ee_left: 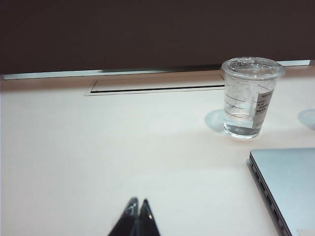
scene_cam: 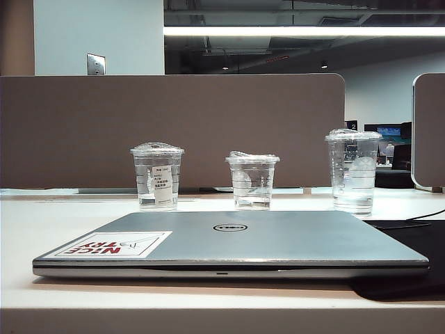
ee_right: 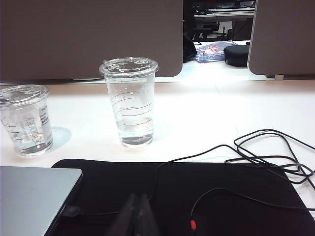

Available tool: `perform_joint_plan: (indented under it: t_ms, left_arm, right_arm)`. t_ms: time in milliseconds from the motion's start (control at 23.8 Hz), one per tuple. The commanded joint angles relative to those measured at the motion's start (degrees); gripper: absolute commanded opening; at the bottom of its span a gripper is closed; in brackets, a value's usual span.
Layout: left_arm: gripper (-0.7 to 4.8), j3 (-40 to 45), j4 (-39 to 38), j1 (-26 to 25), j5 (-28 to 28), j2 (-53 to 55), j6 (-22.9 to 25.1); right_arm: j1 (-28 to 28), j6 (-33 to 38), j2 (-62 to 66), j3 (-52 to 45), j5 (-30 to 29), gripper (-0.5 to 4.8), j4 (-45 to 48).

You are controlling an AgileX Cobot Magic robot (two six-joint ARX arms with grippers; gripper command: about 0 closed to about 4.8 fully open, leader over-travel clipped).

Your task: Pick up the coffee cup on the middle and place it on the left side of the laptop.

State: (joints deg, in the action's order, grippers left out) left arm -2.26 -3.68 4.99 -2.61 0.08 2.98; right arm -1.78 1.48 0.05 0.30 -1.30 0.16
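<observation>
Both end effectors sit closed and empty above the table (scene_cam: 208,292): the left end effector (ee_left: 137,202) near the laptop (scene_cam: 233,243), the right end effector (ee_right: 137,197) over a black mat (ee_right: 197,196). The coffee cup (scene_cam: 252,180) stands beyond the laptop, well ahead of both, between two other cups.

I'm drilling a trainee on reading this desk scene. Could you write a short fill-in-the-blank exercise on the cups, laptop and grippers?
1. The coffee cup stands ____ the labelled cup and the tallest cup.
2. The laptop lid is ____.
3. The jaws of the left gripper and right gripper are ____.
4. A black cable lies on the black ____ beside the laptop.

Missing words: between; closed; shut; mat
</observation>
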Motion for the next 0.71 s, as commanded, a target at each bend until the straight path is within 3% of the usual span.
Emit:
perform_joint_plan:
  t_ms: [42,546,630,714]
  left_arm:
    - [-0.06,-0.1,0.7,-0.1,0.1,0.0,0.0]
    - [-0.05,-0.1,0.9,-0.1,0.6,0.0,-0.5]
    - [-0.05,-0.1,0.7,-0.1,2.5,0.0,-4.9]
    - [-0.05,0.0,0.7,-0.1,4.1,0.0,-5.4]
  right_arm:
    - [0.0,0.0,-0.1,-0.2,0.1,-0.05,1.2]
    - [0.4,0.0,0.3,-0.2,0.1,-0.05,1.2]
    - [3.3,0.0,2.0,-0.2,0.1,-0.05,1.3]
    - [5.8,0.0,3.5,-0.2,0.1,-0.05,1.3]
